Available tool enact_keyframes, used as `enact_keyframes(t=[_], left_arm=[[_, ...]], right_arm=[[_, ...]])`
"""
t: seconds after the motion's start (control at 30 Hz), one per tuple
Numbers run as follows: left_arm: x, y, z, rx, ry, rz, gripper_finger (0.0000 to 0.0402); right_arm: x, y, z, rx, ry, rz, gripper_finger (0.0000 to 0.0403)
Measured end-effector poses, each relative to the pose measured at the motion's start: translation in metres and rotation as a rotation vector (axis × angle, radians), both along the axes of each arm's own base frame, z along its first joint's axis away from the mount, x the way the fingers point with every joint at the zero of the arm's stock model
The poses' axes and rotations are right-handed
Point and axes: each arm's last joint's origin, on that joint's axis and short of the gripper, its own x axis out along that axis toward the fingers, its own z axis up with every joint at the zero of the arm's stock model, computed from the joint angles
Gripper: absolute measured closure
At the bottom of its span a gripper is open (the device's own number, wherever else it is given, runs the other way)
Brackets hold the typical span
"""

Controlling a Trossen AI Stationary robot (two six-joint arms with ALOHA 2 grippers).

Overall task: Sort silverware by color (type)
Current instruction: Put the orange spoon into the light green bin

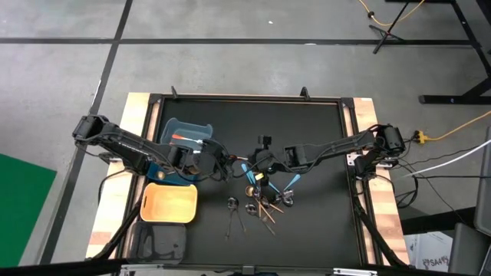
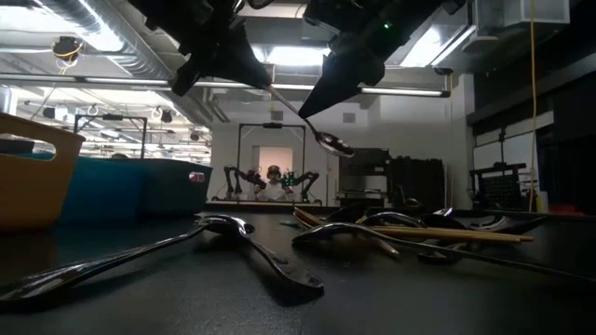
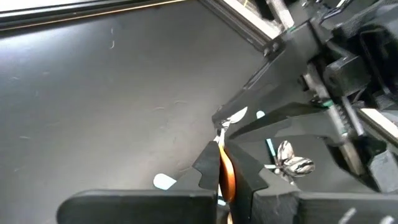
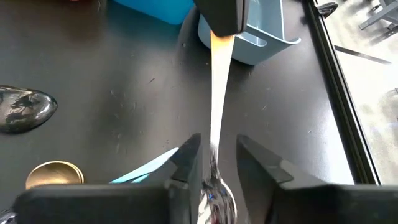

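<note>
Handover step, mid-air above the table centre: left gripper (image 3: 219, 163) clenched on the silver spoon (image 2: 317, 130) by its handle. Right gripper (image 4: 214, 163) straddles the bowl end, fingers released. Next, probably: right lets go fully & backs off; left carries it to the blue bin (image 1: 184, 132).

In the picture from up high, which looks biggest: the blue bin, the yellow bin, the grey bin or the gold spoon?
From largest to smallest, as seen in the high view:
1. Yellow bin
2. Blue bin and grey bin, too close to rank: an arm hides part of the blue one, and the grey one is cut off.
3. Gold spoon, far the smallest.
</note>
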Motion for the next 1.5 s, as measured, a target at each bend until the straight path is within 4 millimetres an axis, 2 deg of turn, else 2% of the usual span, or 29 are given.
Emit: enact_keyframes(t=[0.17, 0.33, 0.57, 0.73, 0.9, 1.1, 1.23, 1.5], left_arm=[[-0.008, 0.002, 0.002, 0.017, 0.035, 0.014, 0.0399], [-0.026, 0.009, 0.017, 0.035, 0.052, 0.042, 0.0399], [-0.072, 0.025, 0.044, 0.050, 0.082, 0.087, 0.0399], [-0.109, 0.036, 0.059, 0.029, 0.077, 0.142, 0.0399], [-0.142, 0.044, 0.066, 0.025, 0.105, 0.175, 0.0399], [-0.171, 0.050, 0.063, 0.045, 0.198, 0.197, 0.0398], [-0.181, 0.052, 0.057, 0.019, 0.267, 0.248, 0.0398], [-0.181, 0.052, 0.023, -0.026, 0.344, 0.324, 0.0398]], right_arm=[[-0.003, 0.000, 0.004, -0.005, 0.001, 0.004, 0.0298], [-0.014, -0.002, 0.019, -0.021, 0.011, 0.019, 0.0297], [-0.034, -0.004, 0.030, -0.033, 0.097, 0.020, 0.0297], [-0.046, -0.006, 0.027, -0.047, 0.204, 0.021, 0.0297], [-0.056, -0.008, 0.021, -0.062, 0.327, 0.021, 0.0297], [-0.059, -0.008, 0.020, -0.066, 0.357, 0.022, 0.0297], [-0.058, -0.008, 0.021, -0.065, 0.344, 0.022, 0.0297], [-0.057, -0.008, 0.021, -0.063, 0.331, 0.022, 0.0297]])
